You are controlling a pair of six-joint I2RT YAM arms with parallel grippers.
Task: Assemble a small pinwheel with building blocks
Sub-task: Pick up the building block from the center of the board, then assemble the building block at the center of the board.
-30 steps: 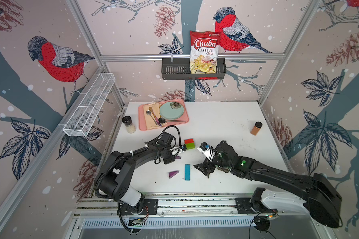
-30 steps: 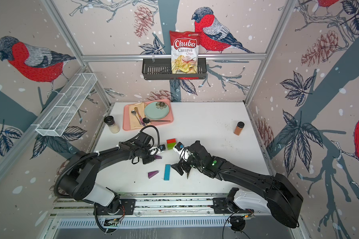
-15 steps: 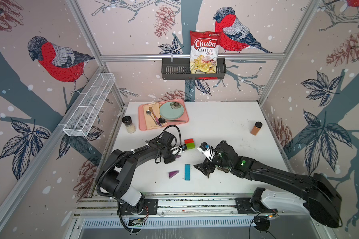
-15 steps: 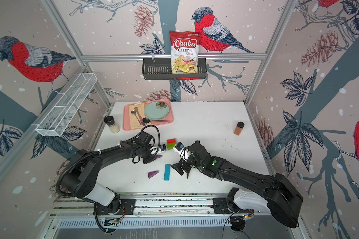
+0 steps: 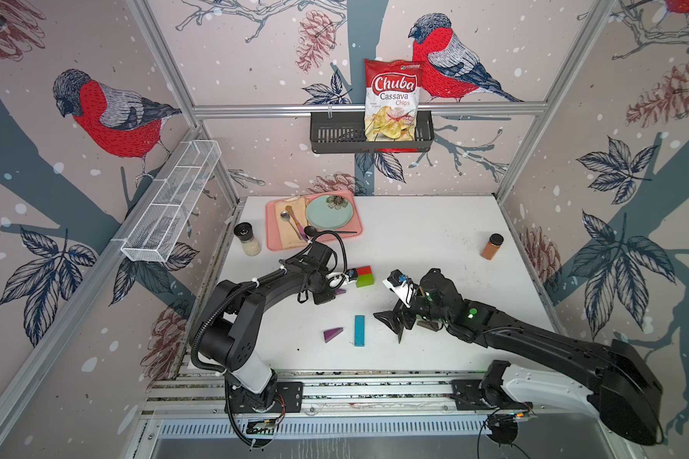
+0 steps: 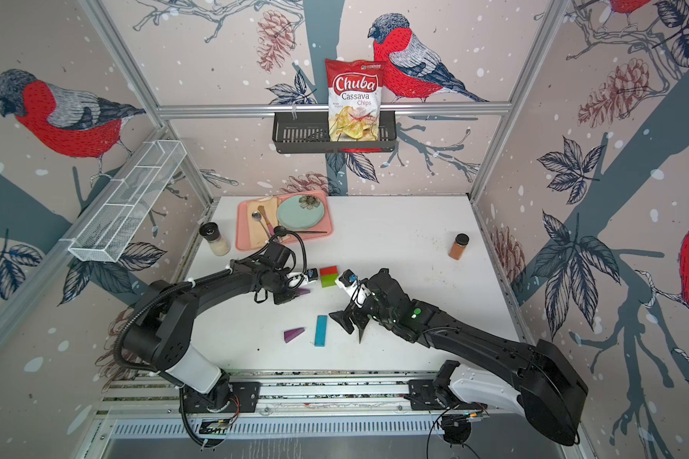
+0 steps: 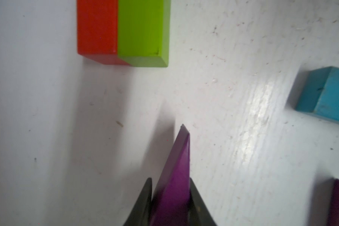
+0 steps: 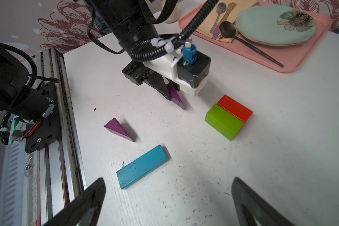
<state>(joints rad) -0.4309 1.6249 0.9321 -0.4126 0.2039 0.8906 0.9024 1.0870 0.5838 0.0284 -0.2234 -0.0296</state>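
Red block [image 5: 363,271] and green block [image 5: 364,280] lie side by side mid-table, the only joined part of the pinwheel. My left gripper [image 5: 335,293] is just left of them, shut on a purple wedge [image 7: 176,166] whose tip sticks out toward them, low over the table. A second purple wedge [image 5: 332,334] and a blue bar [image 5: 359,330] lie nearer the front. My right gripper [image 8: 168,182] hangs open beside the blue bar [image 8: 142,169] with nothing between its fingers. A dark brown piece [image 5: 428,326] shows partly under the right arm.
At the back left a pink tray [image 5: 351,234] holds a plate and cutlery, with a grinder jar [image 5: 247,238] beside it. A brown spice jar [image 5: 492,246] stands at the right. The metal rail [image 5: 374,387] runs along the front edge.
The left jaws have closed the last bit onto the purple wedge. The right arm has moved slightly and the loose blocks have not moved.
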